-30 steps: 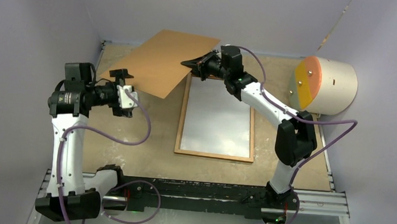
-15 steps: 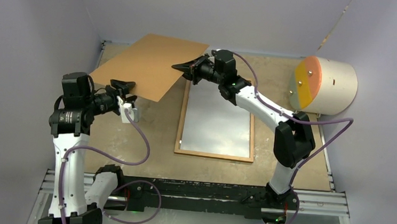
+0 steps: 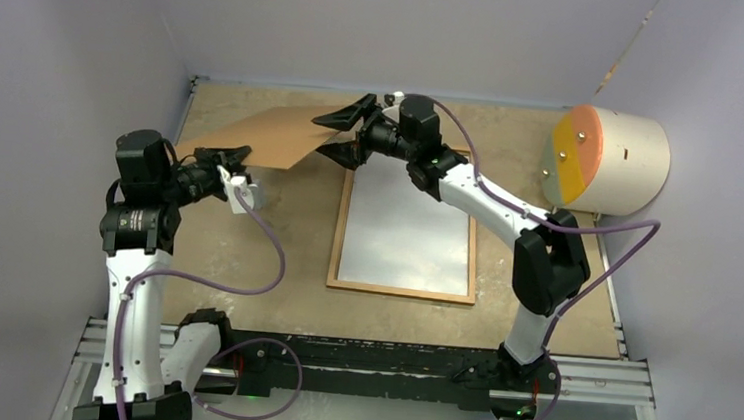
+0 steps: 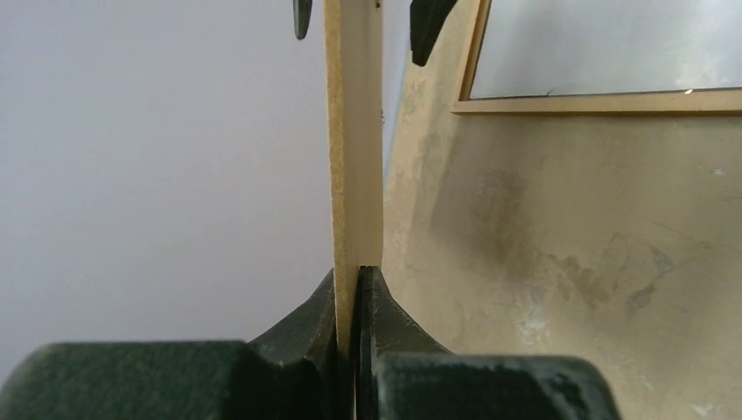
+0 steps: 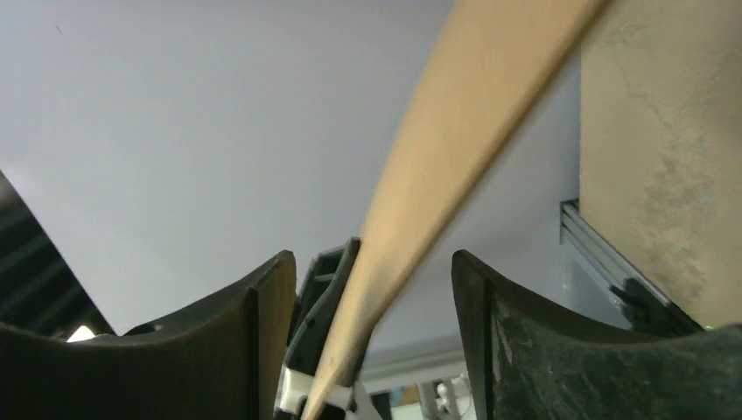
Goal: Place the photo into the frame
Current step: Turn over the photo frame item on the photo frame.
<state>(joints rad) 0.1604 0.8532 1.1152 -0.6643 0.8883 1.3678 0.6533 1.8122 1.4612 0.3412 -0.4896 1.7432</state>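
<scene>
The overhead view shows the whole layout. A thin orange-brown rectangular wooden frame [image 3: 338, 229] lies flat in the middle of the sandy worktop [image 3: 563, 285]. A pale grey-white rectangular sheet [image 3: 409, 223] fills its opening. No printed image shows on the sheet, so I cannot tell whether it is the photo's plain back. A flat brown backing board [image 3: 264, 133] hangs in the air above and to the left of the frame's upper left corner, tilted, with its broad face visible to the camera. At the far right sits a cream cylinder with an orange end face [image 3: 608, 158]. The wrist views add the grip detail. In the left wrist view the left gripper [image 4: 354, 302] is clenched on the board's near edge [image 4: 354, 175], both jaws pressed against it. The right arm's two dark fingertips [image 4: 429, 26] stand on either side of the board's far end, and the frame's corner [image 4: 595, 102] shows at the upper right. In the right wrist view the right gripper [image 5: 372, 262] is spread wide, released. The board [image 5: 437, 157] runs diagonally through the gap, with space on both sides. From above, the left gripper [image 3: 230, 153] holds the board's lower left corner. The right gripper [image 3: 339, 135] straddles the board's right edge, just above the frame's top rail, and both are apart from the frame and its sheet.
</scene>
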